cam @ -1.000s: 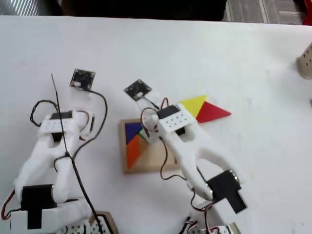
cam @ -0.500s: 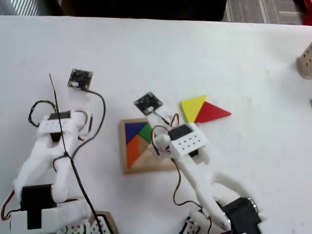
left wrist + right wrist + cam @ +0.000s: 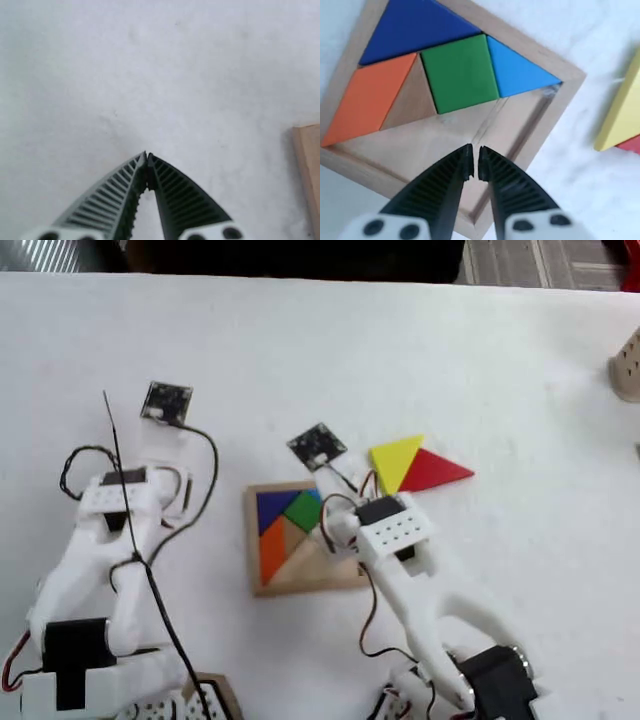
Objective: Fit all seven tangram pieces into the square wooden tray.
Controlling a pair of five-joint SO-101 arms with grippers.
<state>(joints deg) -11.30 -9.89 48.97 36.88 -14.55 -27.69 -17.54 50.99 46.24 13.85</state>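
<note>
The square wooden tray [image 3: 300, 585] lies mid-table. It holds a dark blue triangle [image 3: 415, 25], a green square [image 3: 460, 72], a light blue triangle [image 3: 517, 67] and an orange parallelogram [image 3: 365, 105], with a wood-coloured triangular patch [image 3: 410, 102] between them. A yellow triangle [image 3: 395, 460] and a red triangle [image 3: 437, 471] lie touching on the table beyond the tray's right side. My right gripper [image 3: 474, 159] hangs shut and empty over the tray's bare floor near its right rim [image 3: 565, 100]. My left gripper [image 3: 146, 159] is shut over bare table, left of the tray's edge [image 3: 307, 170].
A black cable [image 3: 140, 540] runs across the left arm [image 3: 120, 495]. A pale wooden object [image 3: 627, 365] stands at the far right edge. A wooden block [image 3: 215, 695] sits at the near edge by the left arm's base.
The right arm has drawn back from over the tray toward its near right side, uncovering the green square. The left arm has stayed put.
</note>
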